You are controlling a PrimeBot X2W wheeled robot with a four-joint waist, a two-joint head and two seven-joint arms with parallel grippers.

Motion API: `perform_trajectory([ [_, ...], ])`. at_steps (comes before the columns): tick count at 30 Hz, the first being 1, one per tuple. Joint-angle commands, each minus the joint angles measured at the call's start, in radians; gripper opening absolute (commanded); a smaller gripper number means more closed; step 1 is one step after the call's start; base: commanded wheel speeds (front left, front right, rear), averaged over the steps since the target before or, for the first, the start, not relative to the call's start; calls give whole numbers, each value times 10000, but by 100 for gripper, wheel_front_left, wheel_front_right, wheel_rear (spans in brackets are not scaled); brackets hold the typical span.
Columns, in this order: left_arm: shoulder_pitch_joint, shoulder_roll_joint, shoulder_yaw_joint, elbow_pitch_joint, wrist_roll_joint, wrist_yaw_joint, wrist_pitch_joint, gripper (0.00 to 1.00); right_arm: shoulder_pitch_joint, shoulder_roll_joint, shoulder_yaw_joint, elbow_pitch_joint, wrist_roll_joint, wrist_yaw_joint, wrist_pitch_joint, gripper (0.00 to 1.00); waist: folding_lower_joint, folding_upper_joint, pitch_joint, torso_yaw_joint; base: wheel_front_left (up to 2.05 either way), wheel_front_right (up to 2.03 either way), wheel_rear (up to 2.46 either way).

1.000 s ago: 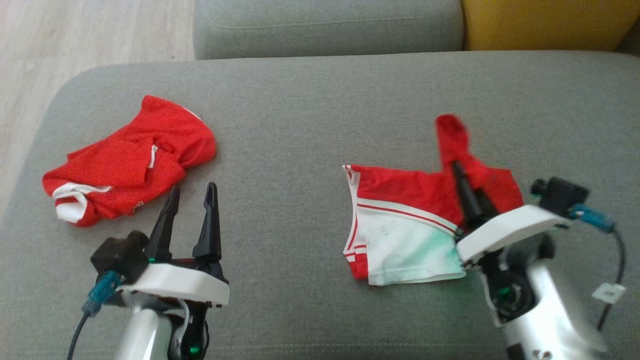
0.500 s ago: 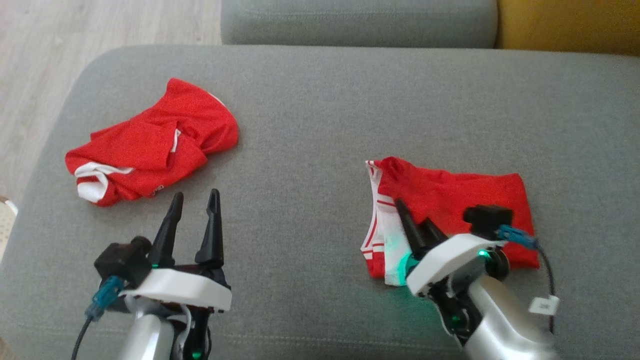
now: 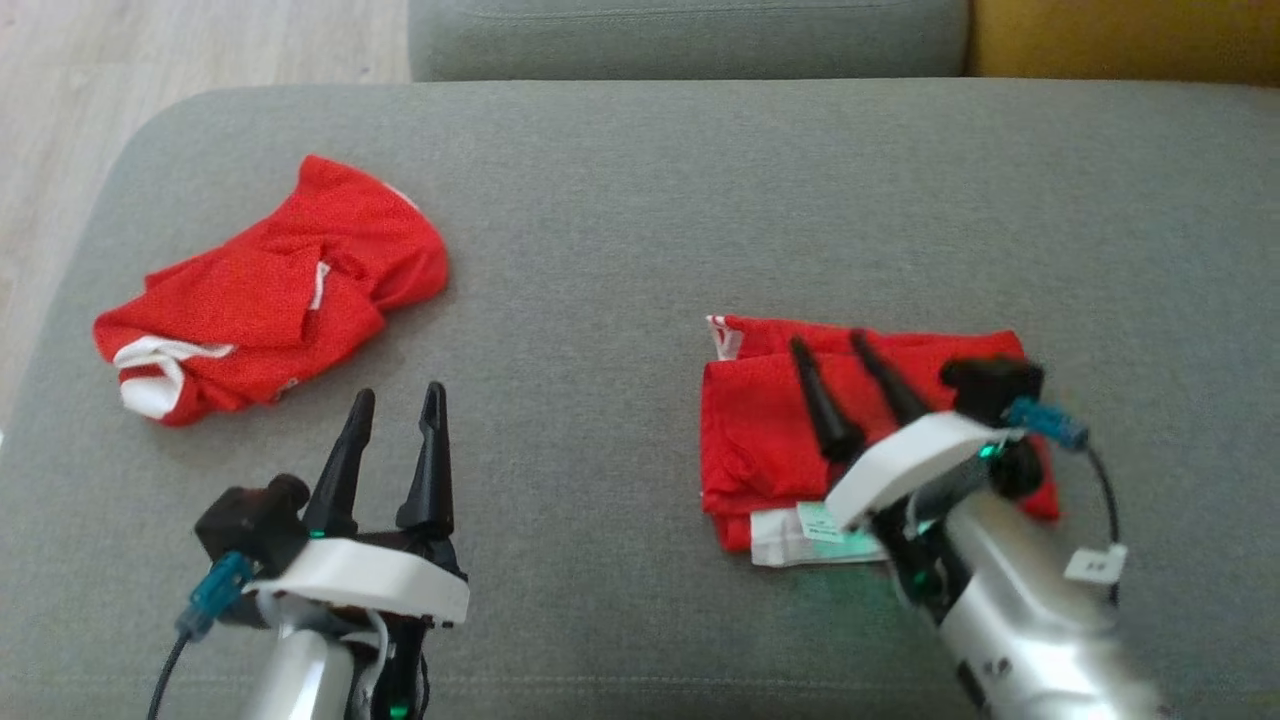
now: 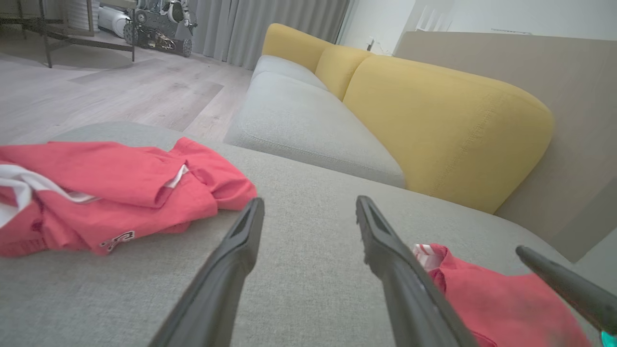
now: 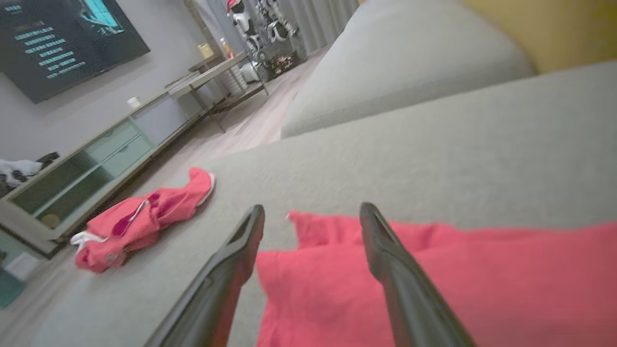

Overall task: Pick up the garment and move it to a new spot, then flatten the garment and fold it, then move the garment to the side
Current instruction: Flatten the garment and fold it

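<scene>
Far left: pale wooden floor [image 3: 50, 120] beyond the rounded corner of the grey sofa seat [image 3: 620, 220].

On the left part of the seat: a crumpled red garment [image 3: 270, 290] with white trim, bunched and unfolded, well apart from everything to its right.

Nearer the camera and slightly right of it: left tool [image 3: 398, 392], open, both dark fingers spread and pointing away over bare seat fabric, gripping nothing, apart from the crumpled garment.

Centre: bare grey seat, with a second grey cushion [image 3: 680, 35] behind it at the top.

Right of centre: the folded red garment [image 3: 770, 440], lying flat on the seat as a rough rectangle, red layer uppermost. A strip of white trim [image 3: 725, 338] at its far left corner, a white edge [image 3: 790, 525] peeking out along the near side.

Over the middle of the folded garment: right tool [image 3: 828, 340], open, fingers parted and angled toward the far left. Red cloth beneath and between the fingers in the right wrist view, nothing pinched; contact with the cloth not determinable.

Lower right: right arm [image 3: 1020, 620], blurred.

Far right, behind the seat: yellow cushion [image 3: 1120, 40].
</scene>
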Motion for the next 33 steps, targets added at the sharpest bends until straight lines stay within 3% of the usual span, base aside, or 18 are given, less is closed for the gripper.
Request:
perform_trajectory([
  [1,-442,35,352,-423,-16,83,-76,100,-466,10,-11,-272,-319,-7,-173,100,0,0,-10,-120,0,0,0],
  [14,-611,35,560,-814,261,109,-76,100,398,-1856,-2202,-2467,-3154,-7,-840,100,0,0,78,-834,0,0,0],
  [18,-502,35,614,-935,398,131,-76,100,1283,-1859,-3112,-3415,-3770,-7,-882,100,0,0,58,-937,0,0,0],
  [23,-270,35,545,-1130,791,156,-76,100,2301,-1426,-4013,-4417,-4354,-7,-889,100,0,0,60,-1027,0,0,0],
  [33,-48,35,500,-1355,1075,292,-76,100,2903,-971,-4465,-4963,-4846,-7,-891,100,0,0,63,-1099,0,0,0],
])
